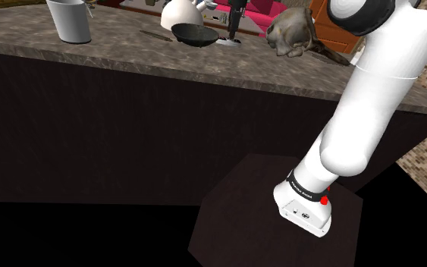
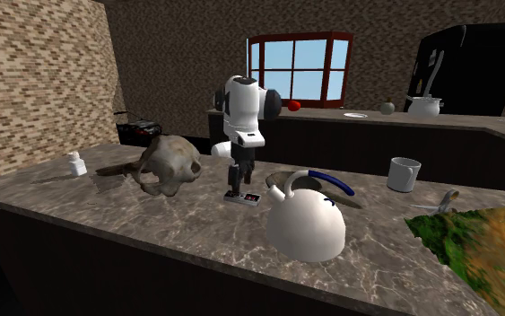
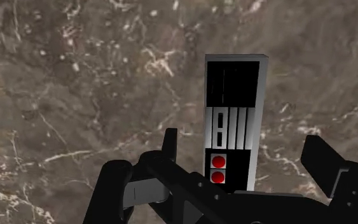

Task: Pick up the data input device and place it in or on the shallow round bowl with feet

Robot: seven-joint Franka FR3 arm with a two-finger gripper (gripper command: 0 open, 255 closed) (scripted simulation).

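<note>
The wrist view looks down on the game controller (image 3: 233,121), a grey and black slab with two red buttons at the end nearest the hand. It lies flat on the brown marbled counter (image 3: 75,95). The gripper (image 3: 243,140) hangs over it with its fingers (image 3: 169,143) spread wide. One finger stands on each side of the controller, neither touches it, and they hold nothing.

The second exterior view gives the setting. The gripper (image 2: 235,184) points straight down close over the controller (image 2: 242,197). A skull (image 2: 169,164) sits to that view's left, and a white kettle (image 2: 306,220) stands nearer the camera to its right. A white mug (image 2: 404,173) and a small white bottle (image 2: 76,164) stand farther off.

The shoulder view brings in the shallow dark bowl (image 1: 195,33). It rests on the counter just beside the gripper (image 1: 236,26), toward that view's left.
</note>
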